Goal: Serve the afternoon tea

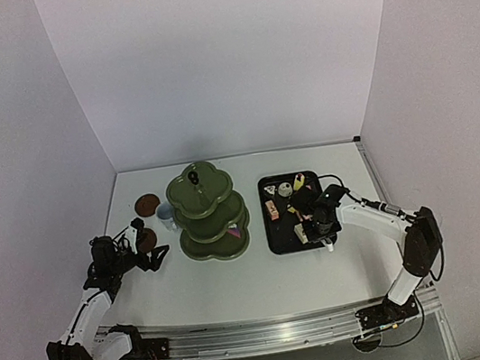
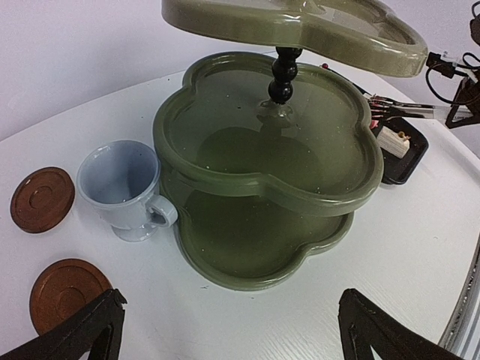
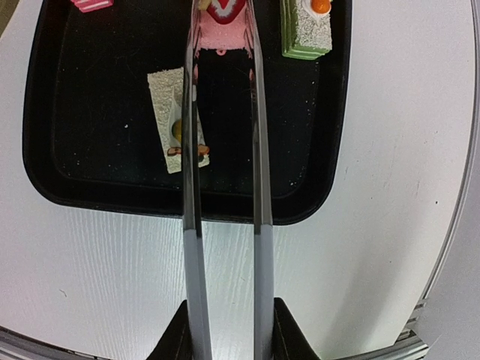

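Left gripper: jaws wide apart, holding nothing, hovering near the two coasters, the cup and the stand. Right gripper: clamped on the tongs, whose blades straddle the pink cake in the tray. Can't tell if it's pinched yet. White cake sits just beside one blade. I'd squeeze gently, keep the cake centred, clear the white one, lift straight up, then swing to the stand.

Olive three-tier stand upright, blue cup just beside it, two brown coasters near, cakes apart
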You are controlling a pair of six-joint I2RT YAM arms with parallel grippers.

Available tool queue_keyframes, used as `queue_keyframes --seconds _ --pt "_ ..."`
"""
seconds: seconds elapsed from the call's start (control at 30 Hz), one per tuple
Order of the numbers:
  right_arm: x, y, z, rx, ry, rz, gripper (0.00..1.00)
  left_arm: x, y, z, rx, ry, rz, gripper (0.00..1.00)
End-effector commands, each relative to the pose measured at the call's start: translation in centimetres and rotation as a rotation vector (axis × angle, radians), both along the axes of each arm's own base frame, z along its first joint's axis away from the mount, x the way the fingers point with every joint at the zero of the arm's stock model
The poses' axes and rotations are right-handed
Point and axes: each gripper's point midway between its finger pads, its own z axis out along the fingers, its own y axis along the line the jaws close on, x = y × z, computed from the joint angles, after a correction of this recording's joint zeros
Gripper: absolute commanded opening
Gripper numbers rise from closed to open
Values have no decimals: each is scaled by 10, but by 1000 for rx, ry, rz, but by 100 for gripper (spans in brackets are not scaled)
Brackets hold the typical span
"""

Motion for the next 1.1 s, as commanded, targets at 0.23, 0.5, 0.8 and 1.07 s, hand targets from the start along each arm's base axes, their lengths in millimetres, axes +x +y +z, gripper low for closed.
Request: queue_keyframes --seconds 0.23,0.5,0.8,1.07 --pt "1 -13 49 35 -126 0 0 6 4 12 -1 -42 37 100" --pt "17 1 121 131 -283 89 0 11 7 16 -21 -47 76 100" --pt "53 100 247 340 -605 377 0 20 18 23 -52 -42 170 100" --pt "-10 239 265 556 -642 899 0 32 53 26 -102 -3 377 100"
